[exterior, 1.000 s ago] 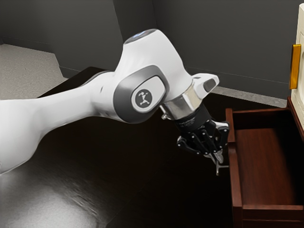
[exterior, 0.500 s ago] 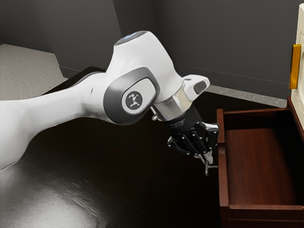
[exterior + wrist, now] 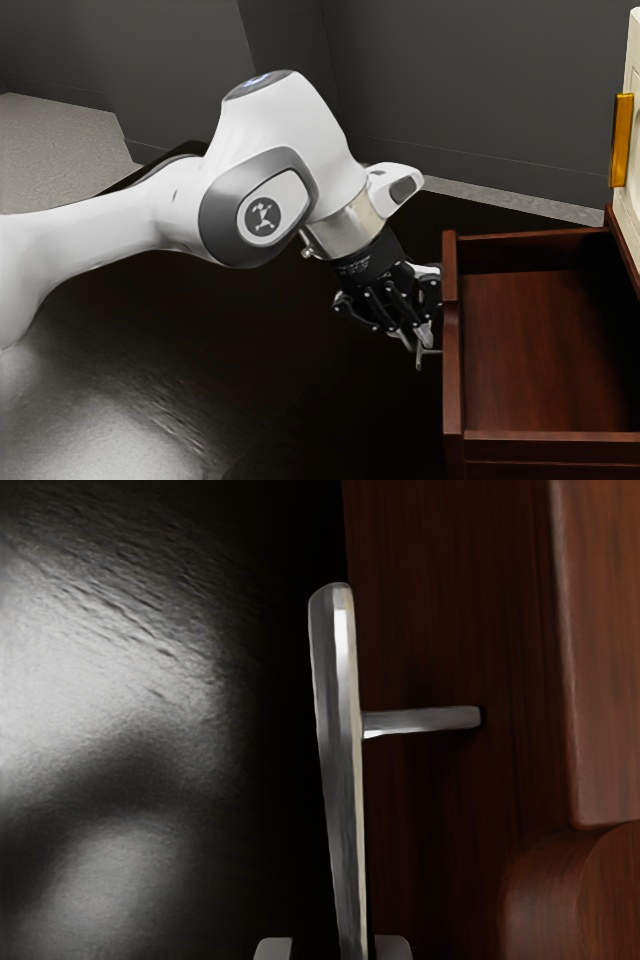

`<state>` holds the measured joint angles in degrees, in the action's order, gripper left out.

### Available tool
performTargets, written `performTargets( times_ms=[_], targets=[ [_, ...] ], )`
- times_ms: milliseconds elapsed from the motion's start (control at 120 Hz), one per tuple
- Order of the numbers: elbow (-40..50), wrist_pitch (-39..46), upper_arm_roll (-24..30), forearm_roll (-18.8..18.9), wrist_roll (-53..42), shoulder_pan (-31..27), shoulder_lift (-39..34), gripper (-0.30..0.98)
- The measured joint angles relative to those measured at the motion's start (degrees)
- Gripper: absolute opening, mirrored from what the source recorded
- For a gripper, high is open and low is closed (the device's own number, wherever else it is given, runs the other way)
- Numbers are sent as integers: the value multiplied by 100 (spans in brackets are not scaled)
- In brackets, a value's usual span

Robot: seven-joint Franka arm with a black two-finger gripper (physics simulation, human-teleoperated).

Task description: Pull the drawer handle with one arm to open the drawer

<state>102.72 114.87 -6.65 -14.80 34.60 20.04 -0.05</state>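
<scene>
In the exterior view, the gripper (image 3: 414, 338) reaches down to the silver drawer handle (image 3: 420, 360) on the front of the dark red wooden drawer (image 3: 453, 400). The drawer stands pulled out, its inside showing. In the wrist view the handle (image 3: 340, 770) runs as a long bar, joined by a short post to the drawer front (image 3: 450, 820). The gripper (image 3: 333, 948) has its fingertips on either side of the bar: one beside it on the drawer side, the other across a visible gap. The fingers are open around the handle.
A pale cabinet panel with a golden handle (image 3: 621, 140) stands at the exterior view's upper right, above the drawer. A dark glossy tabletop (image 3: 250, 390) lies below the arm, and grey walls (image 3: 470, 90) rise behind.
My gripper and the drawer have moved together toward the exterior view's left, the drawer coming farther out. The handle has stayed at my fingertips.
</scene>
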Motion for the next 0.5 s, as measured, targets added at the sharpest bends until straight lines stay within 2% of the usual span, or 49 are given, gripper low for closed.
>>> performTargets(
  times_ms=[325, 367, 425, 500],
  targets=[
    [62, 56, -61, -37, -51, -65, -335, 23],
    [28, 26, -112, -19, -57, -115, -397, 30],
    [-443, -218, -135, 123, -64, -280, -305, 39],
    [-1356, -773, -105, 287, -71, -554, 198, 48]
  ],
)
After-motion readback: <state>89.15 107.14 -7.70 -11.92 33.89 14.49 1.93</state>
